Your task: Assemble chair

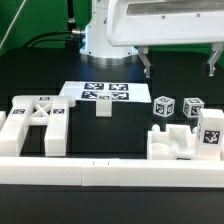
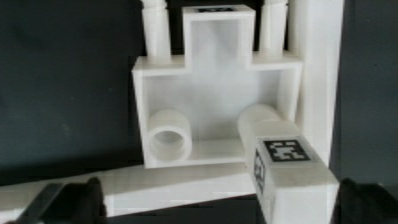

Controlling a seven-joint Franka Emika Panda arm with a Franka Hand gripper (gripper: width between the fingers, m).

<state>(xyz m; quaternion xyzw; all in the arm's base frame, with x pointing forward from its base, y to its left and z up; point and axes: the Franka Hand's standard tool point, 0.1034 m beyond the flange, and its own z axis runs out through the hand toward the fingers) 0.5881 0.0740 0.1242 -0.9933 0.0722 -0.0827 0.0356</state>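
The arm point(image 1: 105, 35) stands as a white column behind the marker board point(image 1: 104, 93). Its broad white wrist housing point(image 1: 168, 22) reaches out level, higher than the board and towards the exterior view's right of it. The gripper point(image 1: 178, 66) hangs from that housing and points straight down, raised well clear of the board's level. Its two dark fingers point(image 1: 145, 66) are spread wide and hold nothing. In the wrist view only the dark fingertips point(image 2: 64, 200) show, far apart from each other.

No legible text or numbers.
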